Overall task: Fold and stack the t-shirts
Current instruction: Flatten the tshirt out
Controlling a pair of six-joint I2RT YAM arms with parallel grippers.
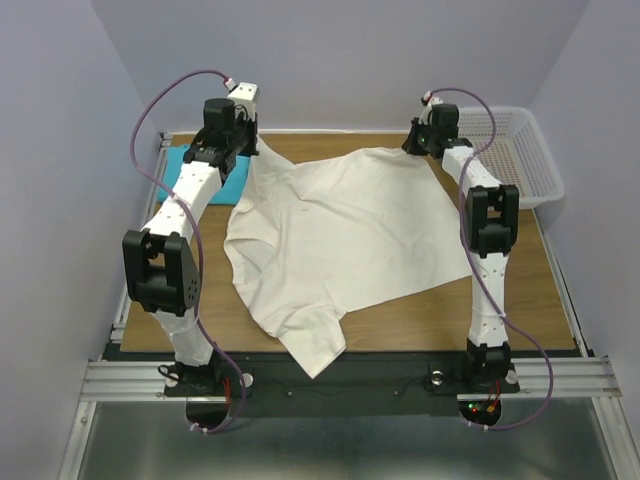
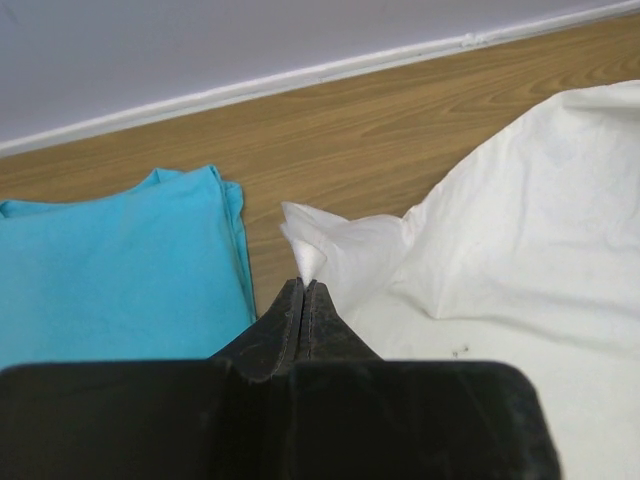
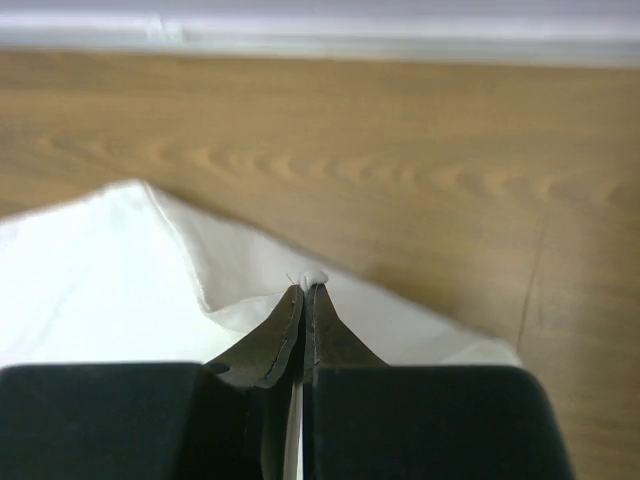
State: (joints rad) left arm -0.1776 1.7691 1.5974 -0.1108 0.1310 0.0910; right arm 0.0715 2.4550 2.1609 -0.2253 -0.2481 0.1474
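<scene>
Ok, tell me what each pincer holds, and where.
Both hold the cream t-shirt by its far edge: left pincer at the left end, right pincer at the right end.

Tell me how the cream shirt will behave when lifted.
Probably floppy: the cream shirt lies wrinkled, edges folded over. Likely light: left pincer and right pincer each hold it by a thin pinch. It should sag between them.
</scene>
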